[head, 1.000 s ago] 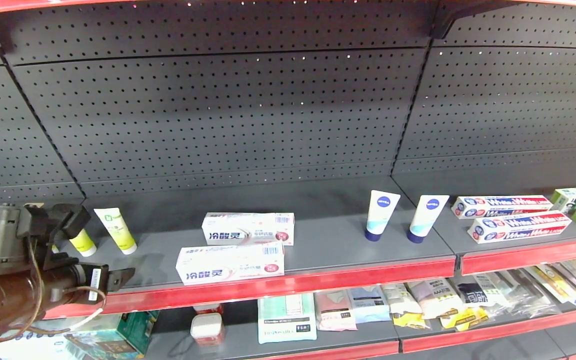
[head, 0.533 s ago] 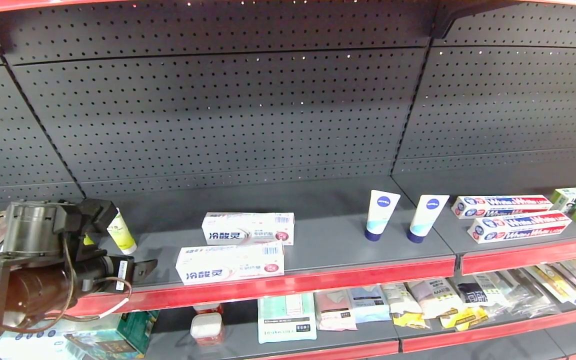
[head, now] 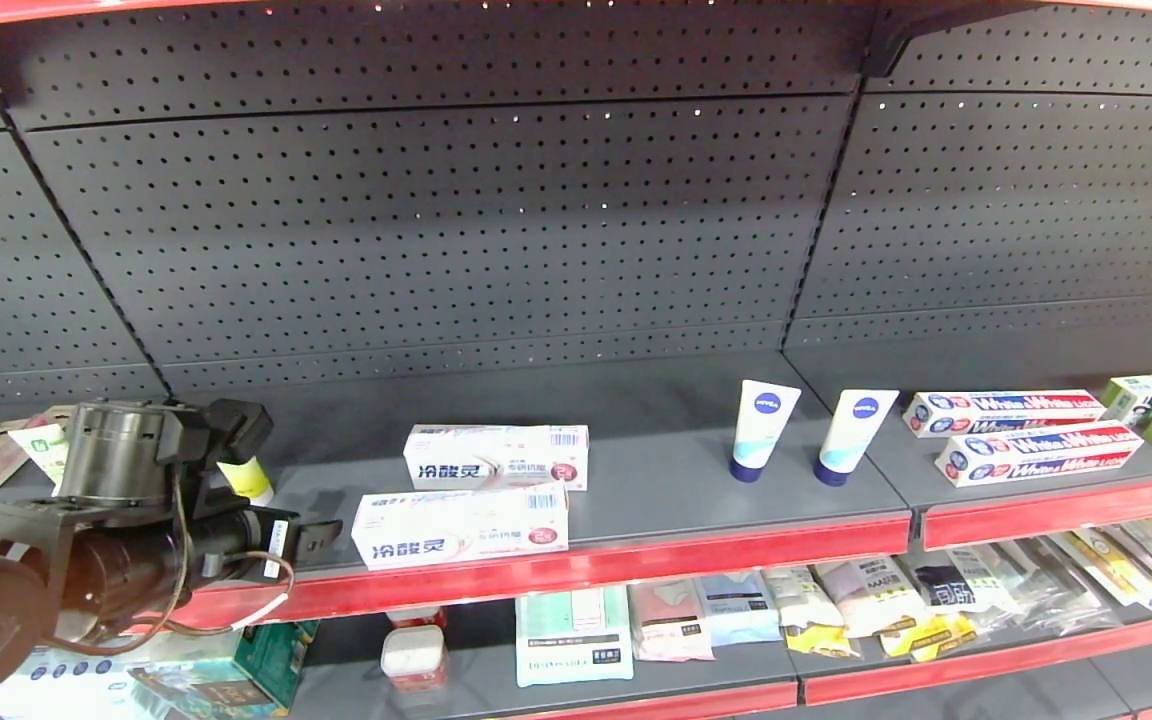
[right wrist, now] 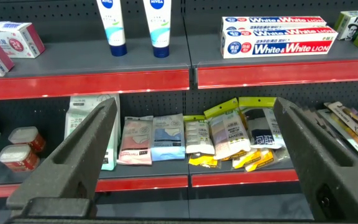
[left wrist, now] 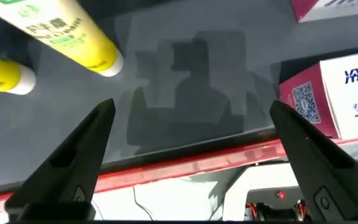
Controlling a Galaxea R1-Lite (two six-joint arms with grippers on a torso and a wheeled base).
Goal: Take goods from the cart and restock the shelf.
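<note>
My left gripper (head: 314, 536) hangs open and empty at the red front lip of the shelf (head: 636, 560), just left of the front toothpaste box (head: 460, 526). In the left wrist view the left gripper (left wrist: 191, 107) has its jaws spread wide over bare shelf, with a yellow-green tube (left wrist: 64, 36), a yellow tube (left wrist: 5, 76) and the toothpaste box (left wrist: 347, 87) around it. The arm's wrist hides most of the yellow-green tube (head: 246, 480) in the head view. My right gripper (right wrist: 194, 102) is open and empty, held back from the shelf front.
A second toothpaste box (head: 496, 456) lies behind the first. Two blue-and-white tubes (head: 762, 430) stand mid-shelf, red-and-white boxes (head: 1036, 438) to their right. The lower shelf holds packets (head: 671, 620) and small jars (head: 414, 655). Bare shelf lies between the boxes and the tubes.
My left arm has moved right and in toward the shelf, now covering the yellow-green tubes. Its gripper stays open and empty. The goods on the shelf have not moved.
</note>
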